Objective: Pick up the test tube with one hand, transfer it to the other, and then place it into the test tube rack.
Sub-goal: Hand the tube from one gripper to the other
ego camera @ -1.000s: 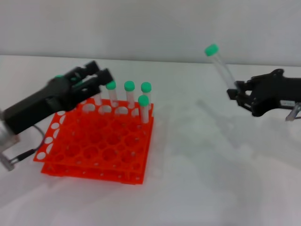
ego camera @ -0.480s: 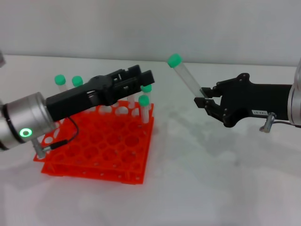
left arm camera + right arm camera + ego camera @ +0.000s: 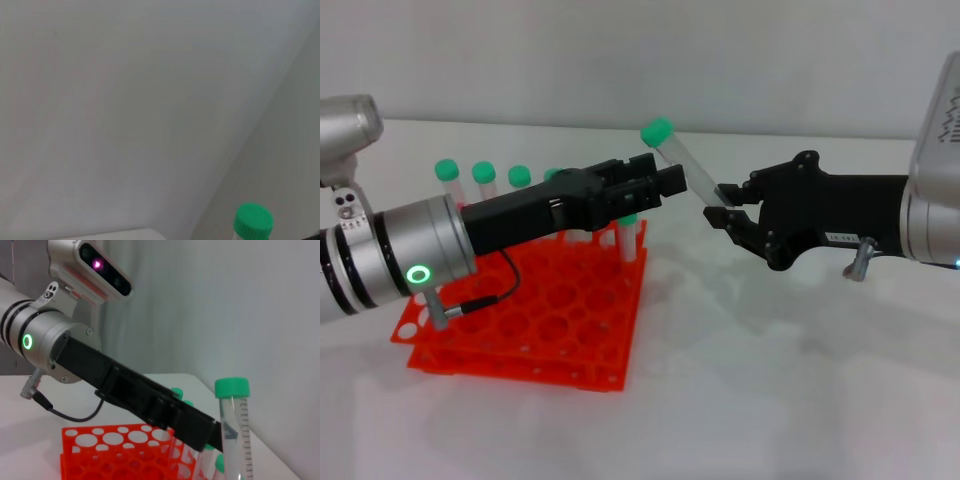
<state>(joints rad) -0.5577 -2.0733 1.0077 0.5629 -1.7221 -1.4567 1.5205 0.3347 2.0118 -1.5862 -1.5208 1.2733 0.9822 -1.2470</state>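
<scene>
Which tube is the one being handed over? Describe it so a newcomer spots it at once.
Start at the orange rack on the white table, then look up and right of it, between the two black claws. The test tube hangs there in the air, tilted, green cap up, its lower end pinched in the right claw. Every other green-capped tube stands upright in the rack.

Bright, even light, soft shadows, slight blur

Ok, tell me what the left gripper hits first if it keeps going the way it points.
Most likely the test tube held by the right gripper; the left gripper points right at it, though depth is unclear.
</scene>
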